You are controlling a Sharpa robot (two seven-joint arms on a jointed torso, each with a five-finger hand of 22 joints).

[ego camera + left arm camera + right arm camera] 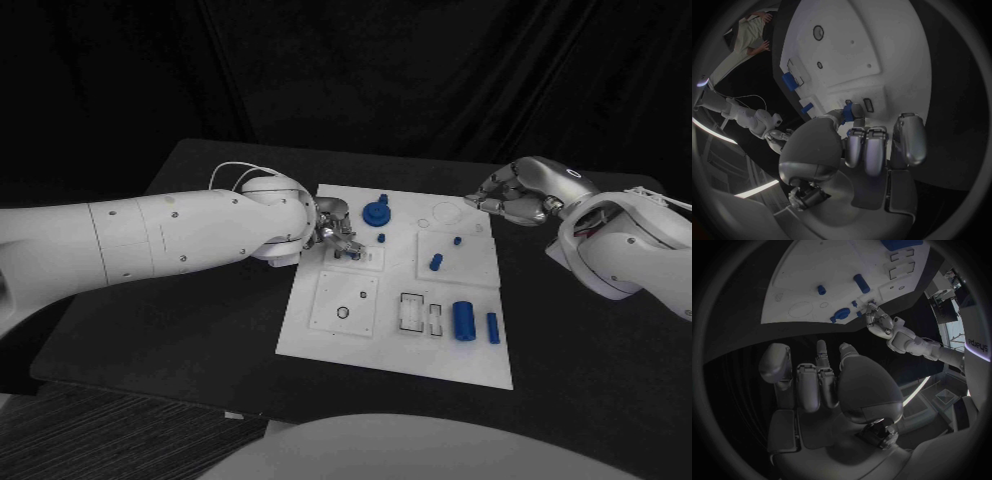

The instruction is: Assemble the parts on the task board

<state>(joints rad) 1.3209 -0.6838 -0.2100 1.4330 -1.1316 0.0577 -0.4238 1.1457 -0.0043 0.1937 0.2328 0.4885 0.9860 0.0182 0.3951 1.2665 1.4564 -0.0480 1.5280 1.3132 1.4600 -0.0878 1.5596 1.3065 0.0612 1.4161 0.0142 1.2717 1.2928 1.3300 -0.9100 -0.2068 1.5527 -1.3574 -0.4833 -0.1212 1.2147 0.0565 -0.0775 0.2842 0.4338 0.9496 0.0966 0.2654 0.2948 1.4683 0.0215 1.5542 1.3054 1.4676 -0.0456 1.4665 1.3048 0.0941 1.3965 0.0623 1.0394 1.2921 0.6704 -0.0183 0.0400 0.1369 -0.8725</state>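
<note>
Small blue part (853, 112): sat pinched between thumb and a finger of the silver left hand (335, 232), other fingers curled beside it. Hovered low over the left edge of the white rectangular task board (332, 335), just beside a round blue toothed part (378, 213) standing near the far edge. Further out on the board, lay a short blue peg (436, 262) near the middle, a thick blue cylinder (463, 320) and a slimmer blue rod (493, 327) side by side towards the near right corner. Rested flat, that board, on the black table (188, 320). Beyond its far right corner, hung the silver right hand (519, 198), fingers curled in, nothing seen in them.
</note>
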